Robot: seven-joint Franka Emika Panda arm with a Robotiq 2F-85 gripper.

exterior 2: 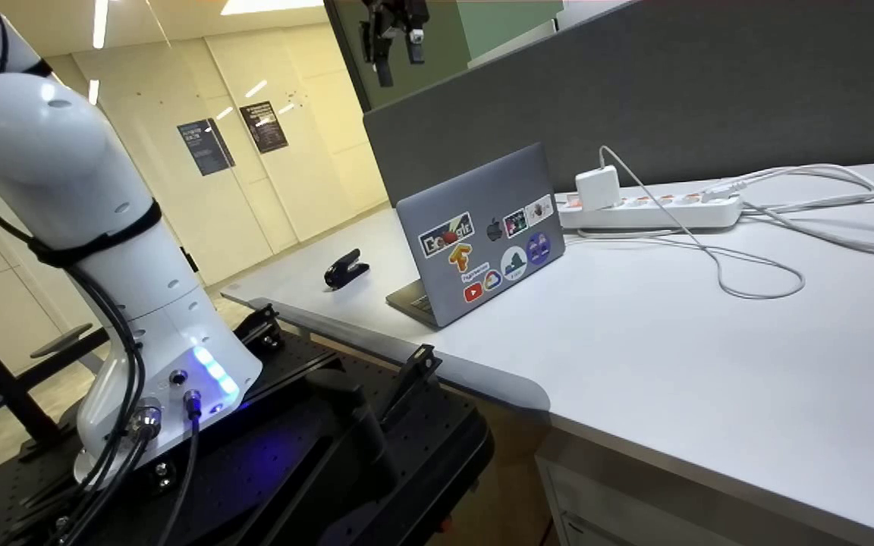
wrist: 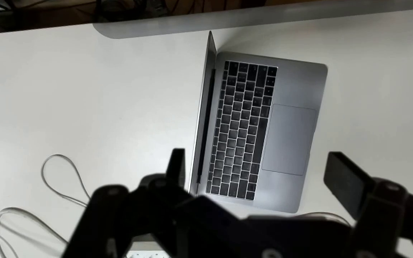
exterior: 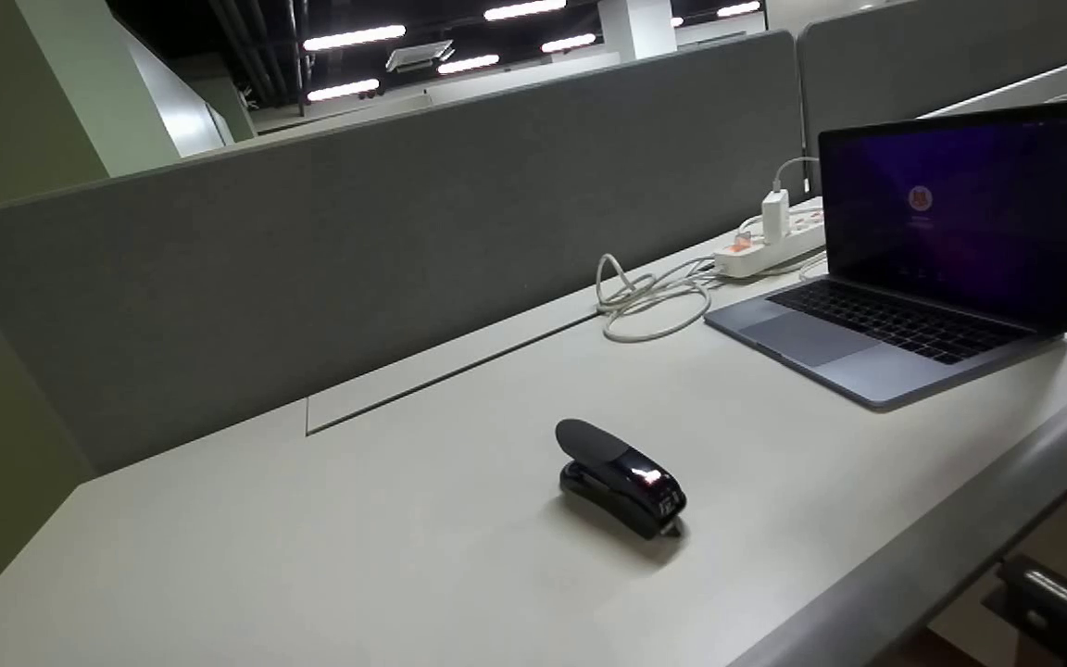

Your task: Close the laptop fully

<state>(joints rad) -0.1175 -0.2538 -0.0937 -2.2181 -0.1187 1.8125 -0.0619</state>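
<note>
The dark-grey laptop stands open on the desk, its lid roughly upright. Its purple-tinted screen is lit. In an exterior view the back of the lid shows colourful stickers. In the wrist view the laptop is seen from above, with the lid as a thin edge left of the keyboard. My gripper is high above the desk and apart from the laptop. In the wrist view the gripper is open, its two fingers wide apart with nothing held; it hides a little beside the laptop's lower end.
A small black stapler-like object lies on the desk in front of the laptop; it also shows in an exterior view. A white power strip with a charger and loose cables lies beside the laptop along the grey partition.
</note>
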